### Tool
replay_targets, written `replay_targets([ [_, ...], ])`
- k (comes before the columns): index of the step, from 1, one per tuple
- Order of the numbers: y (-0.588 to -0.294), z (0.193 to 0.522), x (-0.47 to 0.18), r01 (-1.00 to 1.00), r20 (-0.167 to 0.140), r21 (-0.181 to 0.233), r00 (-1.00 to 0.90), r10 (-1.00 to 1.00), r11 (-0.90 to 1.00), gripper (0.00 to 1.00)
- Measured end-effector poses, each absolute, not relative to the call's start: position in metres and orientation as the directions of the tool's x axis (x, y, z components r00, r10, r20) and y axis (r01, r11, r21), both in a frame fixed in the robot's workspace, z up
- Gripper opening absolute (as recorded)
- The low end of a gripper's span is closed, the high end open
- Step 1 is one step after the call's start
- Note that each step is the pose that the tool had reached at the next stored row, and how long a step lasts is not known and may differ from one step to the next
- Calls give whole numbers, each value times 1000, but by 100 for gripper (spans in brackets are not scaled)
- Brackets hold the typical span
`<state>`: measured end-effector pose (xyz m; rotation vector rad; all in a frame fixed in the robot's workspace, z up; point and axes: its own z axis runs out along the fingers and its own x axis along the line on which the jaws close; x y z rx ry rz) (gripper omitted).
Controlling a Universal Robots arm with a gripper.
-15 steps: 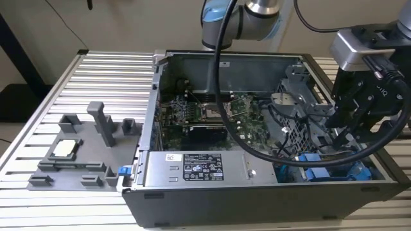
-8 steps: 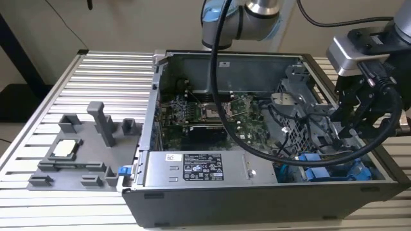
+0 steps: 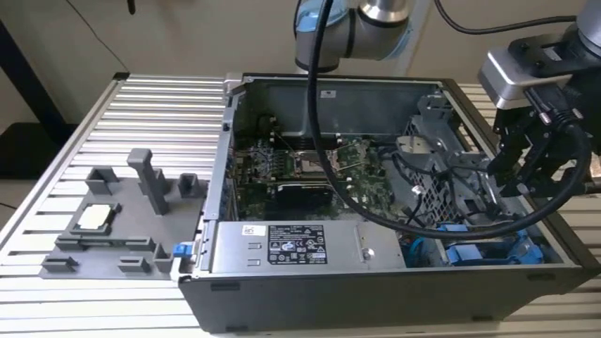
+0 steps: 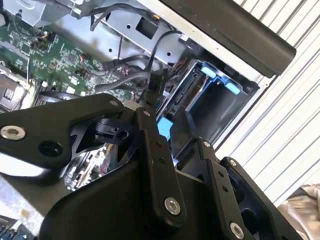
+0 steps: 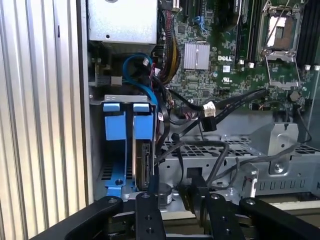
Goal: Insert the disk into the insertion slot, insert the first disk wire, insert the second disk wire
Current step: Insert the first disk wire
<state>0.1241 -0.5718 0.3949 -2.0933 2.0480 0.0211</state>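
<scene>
The disk stands on edge in the insertion slot, inside its blue carrier, at the case's front corner on the exterior view's right, with its connector edge facing out. My gripper hovers just in front of that edge, open, with nothing between its fingers. In the exterior view the gripper hangs behind the blue bay. A loose black wire with a white-tagged connector lies over the metal cage. A blue wire loops above the carrier. Another black connector sits just past one fingertip.
The open computer case holds a green motherboard and a grey labelled power-supply box. A perforated metal cage adjoins the bay. The arm's thick black cable sags across the case. A grey fixture stands on the slatted table.
</scene>
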Motion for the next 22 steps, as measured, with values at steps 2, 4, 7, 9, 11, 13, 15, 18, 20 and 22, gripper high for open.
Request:
replay_targets([
  [2, -571, 394, 124, -987, -158, -161, 41, -987, -15, 40],
  [4, -569, 394, 124, -983, -157, -184, 48, -986, -18, 40],
  [7, -564, 392, 123, -977, -153, -210, 65, -986, -32, 40],
  [9, -561, 391, 123, -974, -146, -223, 77, -986, -43, 40],
  [11, -558, 390, 123, -972, -127, -230, 84, -988, -53, 40],
  [13, -557, 390, 122, -971, -97, -230, 88, -991, -63, 40],
  [15, -554, 390, 122, -970, -64, -234, 89, -994, -72, 40],
  [18, -546, 389, 120, -968, -27, -237, 89, -996, -81, 40],
  [20, -540, 389, 118, -968, -2, -235, 89, -996, -86, 40],
  [22, -534, 389, 116, -968, 23, -233, 89, -996, -92, 40],
])
